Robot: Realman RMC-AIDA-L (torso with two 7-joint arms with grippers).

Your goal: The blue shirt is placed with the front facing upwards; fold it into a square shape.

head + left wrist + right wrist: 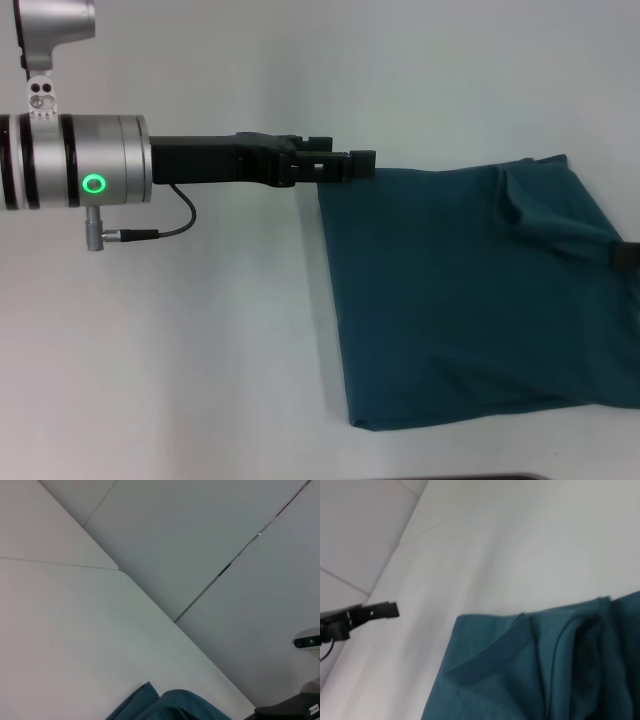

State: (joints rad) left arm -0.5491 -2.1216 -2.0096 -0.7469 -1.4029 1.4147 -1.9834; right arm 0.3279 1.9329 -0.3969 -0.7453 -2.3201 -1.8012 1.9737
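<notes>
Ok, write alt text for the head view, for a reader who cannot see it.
A dark teal blue shirt, already folded over, lies on a white table at the right. The left gripper reaches across from the left, its tip at the shirt's far left corner; it is open and does not grip the cloth.

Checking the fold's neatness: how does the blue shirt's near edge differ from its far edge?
The blue shirt's near edge lies smooth and rounded, a clean fold; its far edge is rumpled, with a raised crease towards the right. The left gripper sits at the far edge's corner; nothing is at the near edge. Both lie on the white table.
</notes>
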